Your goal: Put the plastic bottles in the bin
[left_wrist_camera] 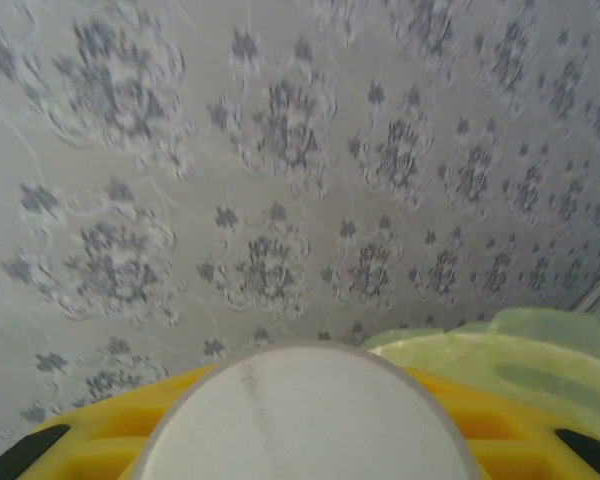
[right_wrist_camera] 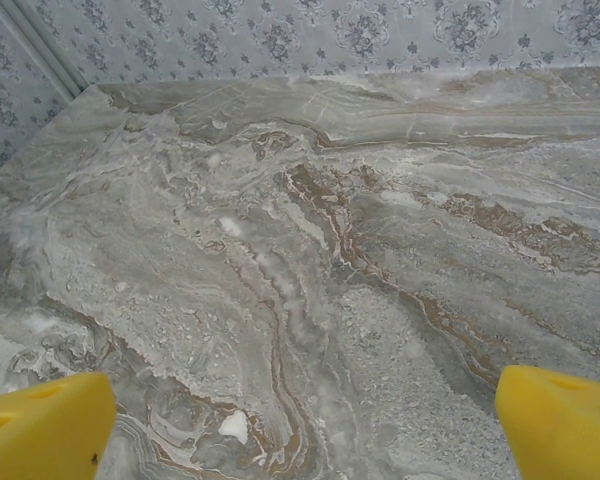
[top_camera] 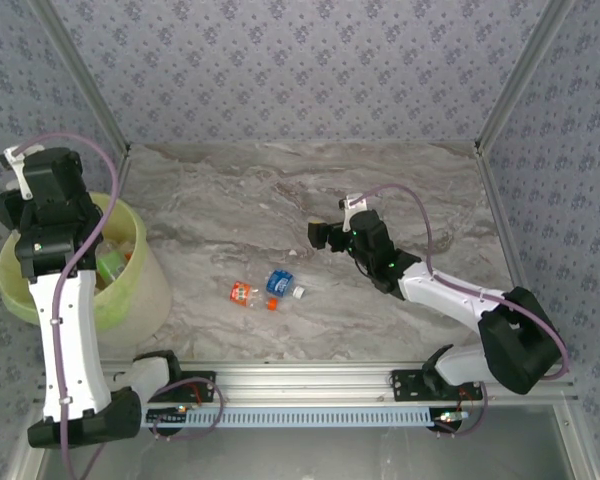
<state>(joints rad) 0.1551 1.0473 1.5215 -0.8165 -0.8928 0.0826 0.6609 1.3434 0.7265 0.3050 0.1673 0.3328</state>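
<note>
We see the left arm raised over the bin (top_camera: 145, 285), which stands at the desk's (top_camera: 380, 190) left edge, beside the wall. Bottles lie inside the bin, one with a green label (top_camera: 111, 264) near its right rim.

Left wrist view: the left gripper (left_wrist_camera: 305, 400) faces the patterned wall (left_wrist_camera: 280, 150). Its yellow fingers (left_wrist_camera: 110, 430) sit close together, with a pale round disc (left_wrist_camera: 310, 420) in front of them. The gripper holds the disc, but we cannot tell what it is. The bin's rim and green liner (left_wrist_camera: 525, 335) sit at lower right.

Two bottles lie on their sides on the desk, just beside each other and near its front middle: an orange-label one (top_camera: 243, 293) and a blue-label one (top_camera: 281, 285). Both are well apart from the bin.

The right arm reaches to mid-desk. The right gripper (top_camera: 320, 236) is beyond and to the right of the two bottles, not touching them. In the right wrist view the right gripper (right_wrist_camera: 300, 430) is spread wide, one yellow finger (right_wrist_camera: 40, 425) at each lower corner, bare marbled desk (right_wrist_camera: 310, 250) between them, nothing held.
</note>
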